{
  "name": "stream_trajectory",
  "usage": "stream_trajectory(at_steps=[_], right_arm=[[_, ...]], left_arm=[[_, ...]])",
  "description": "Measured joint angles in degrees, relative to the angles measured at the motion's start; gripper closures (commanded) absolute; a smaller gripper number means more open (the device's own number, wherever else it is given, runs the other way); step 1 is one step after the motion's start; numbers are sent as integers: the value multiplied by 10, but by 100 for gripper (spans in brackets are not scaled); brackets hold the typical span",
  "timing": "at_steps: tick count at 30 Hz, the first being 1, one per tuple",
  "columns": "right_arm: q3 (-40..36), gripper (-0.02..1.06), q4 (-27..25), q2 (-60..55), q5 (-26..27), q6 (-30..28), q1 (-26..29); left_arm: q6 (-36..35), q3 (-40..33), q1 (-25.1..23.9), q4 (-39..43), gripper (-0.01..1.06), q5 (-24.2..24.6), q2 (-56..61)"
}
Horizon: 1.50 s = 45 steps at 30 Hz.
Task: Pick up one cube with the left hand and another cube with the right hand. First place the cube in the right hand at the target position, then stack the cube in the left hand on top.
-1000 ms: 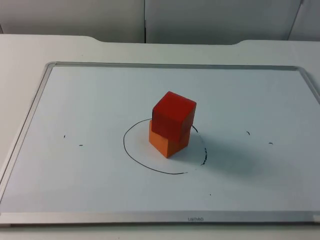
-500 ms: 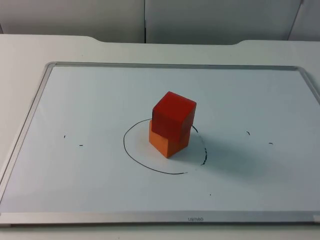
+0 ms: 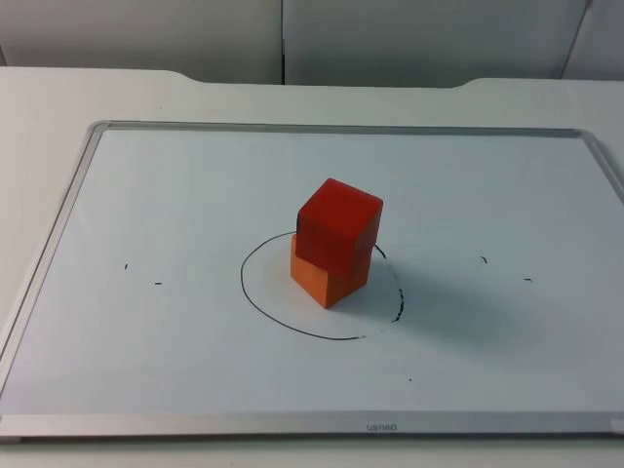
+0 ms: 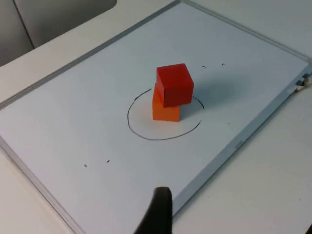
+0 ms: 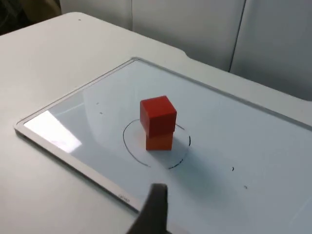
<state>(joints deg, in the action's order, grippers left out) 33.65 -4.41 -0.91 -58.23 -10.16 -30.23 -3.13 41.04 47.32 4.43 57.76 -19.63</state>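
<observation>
Change since earlier: nothing on the whiteboard [image 3: 195,195] has moved; the red cube [image 3: 337,226] sits on the orange cube [image 3: 330,273] exactly as it did a second ago, and no arm has come into the top view.
Stack: the red cube rests on the orange one, twisted a little against it so its edges overhang slightly; both stand inside the drawn circle [image 3: 263,307], towards its far right part.
Board: the whiteboard lies flat on the white table [image 3: 58,97], with small pen marks to the left and right of the circle.
Left pincer: drawn back over the table's edge beside the board; one black fingertip [image 4: 158,212] shows, and the pincer is part open. The stack lies well apart from it, out ahead.
Right pincer: likewise drawn back off the board; one fingertip [image 5: 153,207] shows, state not to be told. The stack is well apart, ahead of it.
Step in hand: judged from the layout, stacking looks complete and both arms are still moving.
Doing it well: keep both arms clear of the board and avoid jolting the table, since the twisted upper cube has less support than a squared one.
</observation>
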Motion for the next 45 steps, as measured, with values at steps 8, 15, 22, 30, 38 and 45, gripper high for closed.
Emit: stream_trajectory(at_steps=[8,15,22,30,38,45], right_arm=[[-36,23,-2,6,-34,4,0],[-40,23,-1,6,-37,6,0],[-40,23,-1,6,-39,6,0],[-40,0,0,6,-40,6,0],[-40,0,0,6,-40,6,0],[-40,0,0,6,-40,6,0]], left_arm=[[-8,-68,0,6,26,12,53],[-14,-102,0,5,26,22,60],[-14,-114,0,5,26,42,60],[15,-116,0,-10,0,44,60],[17,-116,0,-11,0,44,60],[31,-116,0,-9,0,44,60]])
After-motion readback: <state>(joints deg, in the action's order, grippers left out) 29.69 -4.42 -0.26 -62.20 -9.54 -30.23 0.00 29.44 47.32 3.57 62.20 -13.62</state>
